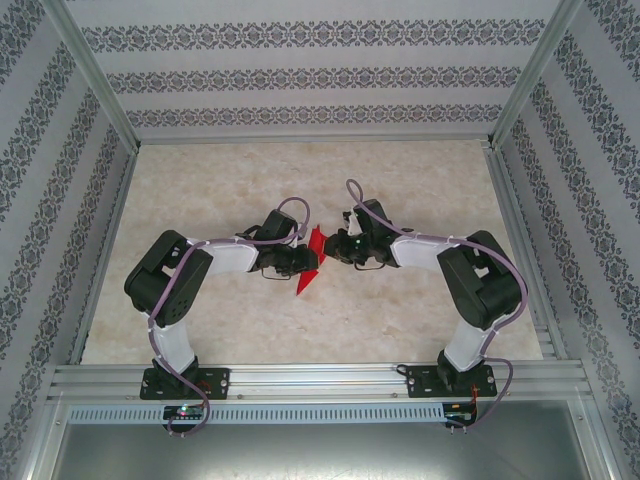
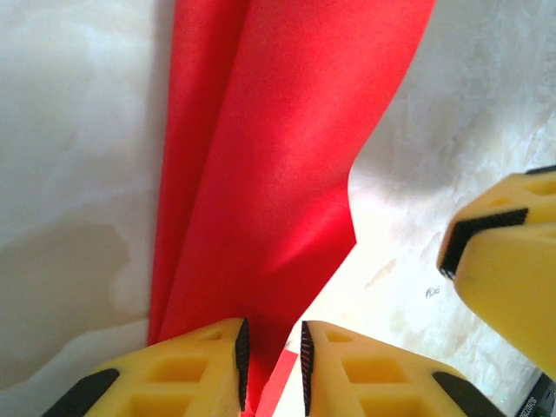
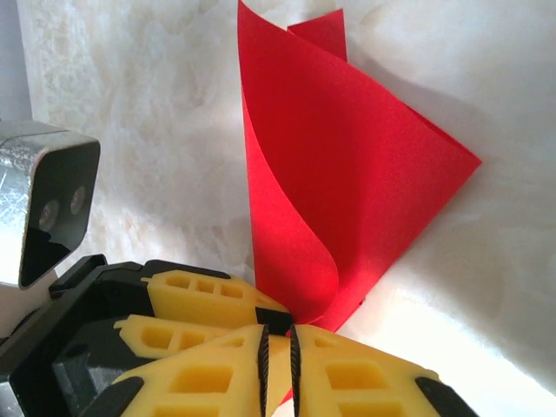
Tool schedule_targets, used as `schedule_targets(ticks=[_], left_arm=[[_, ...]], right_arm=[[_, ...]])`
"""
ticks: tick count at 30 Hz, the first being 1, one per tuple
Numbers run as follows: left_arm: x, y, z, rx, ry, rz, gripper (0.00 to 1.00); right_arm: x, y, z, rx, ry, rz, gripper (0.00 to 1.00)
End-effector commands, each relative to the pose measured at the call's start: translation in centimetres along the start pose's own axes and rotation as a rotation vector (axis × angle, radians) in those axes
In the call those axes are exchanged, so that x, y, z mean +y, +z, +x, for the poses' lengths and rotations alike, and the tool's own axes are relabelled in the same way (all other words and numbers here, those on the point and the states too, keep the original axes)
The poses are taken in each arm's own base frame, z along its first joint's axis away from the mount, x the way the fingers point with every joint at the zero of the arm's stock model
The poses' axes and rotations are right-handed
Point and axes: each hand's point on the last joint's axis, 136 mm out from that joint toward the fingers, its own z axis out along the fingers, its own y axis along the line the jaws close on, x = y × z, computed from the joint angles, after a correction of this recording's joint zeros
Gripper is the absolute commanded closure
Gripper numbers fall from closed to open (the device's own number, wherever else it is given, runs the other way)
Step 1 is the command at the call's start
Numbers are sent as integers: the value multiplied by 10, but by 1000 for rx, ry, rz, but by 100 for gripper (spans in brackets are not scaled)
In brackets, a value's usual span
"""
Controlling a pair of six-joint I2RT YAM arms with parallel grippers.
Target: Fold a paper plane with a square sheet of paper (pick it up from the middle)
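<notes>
Red paper (image 1: 311, 262) over middle of table (image 1: 420, 190), upright, half-folded, between both grippers. Left gripper (image 2: 273, 365): jaws a crack apart astride paper's lower end. Right gripper (image 3: 278, 365): nearly closed at curled base. Pinching or letting go, can't tell. Sheet looks light, floppy, easily creased; best taken gently at centre fold.

A thin bright red paper sheet (image 1: 311, 264), folded narrow and creased, stands curled at mid-worktop (image 1: 400, 320), tip nearward.
</notes>
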Motion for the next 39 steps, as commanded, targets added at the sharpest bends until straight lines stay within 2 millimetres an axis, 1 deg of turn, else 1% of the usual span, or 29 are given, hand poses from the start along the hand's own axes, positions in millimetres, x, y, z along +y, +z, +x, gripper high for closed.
schedule_targets(ticks=[1,4,8,16,22,24,27,33,36,39], left_arm=[[-6,-4,7,20,61,9,71],[-8,-5,9,23,81,19,70],[-17,-8,9,24,113,62,68],[-20,-8,10,38,152,75,69],[-20,-6,12,50,169,86,70],[-20,-5,13,52,173,86,72],[-18,-3,14,62,176,82,75],[-14,-1,15,68,182,71,81],[-13,0,17,70,182,74,83],[-13,0,17,73,183,75,84]], right_arm=[[-1,7,-1,18,24,-29,80],[-2,10,-3,24,28,-27,78],[-3,15,-4,35,37,-31,78],[-11,20,-2,52,42,-2,79],[-8,5,-7,3,38,-2,84],[-4,2,-9,-6,51,-33,87],[3,1,-8,5,60,-66,89],[4,13,2,56,95,-92,92],[-2,20,8,77,109,-81,93],[-13,26,13,94,120,-54,94]])
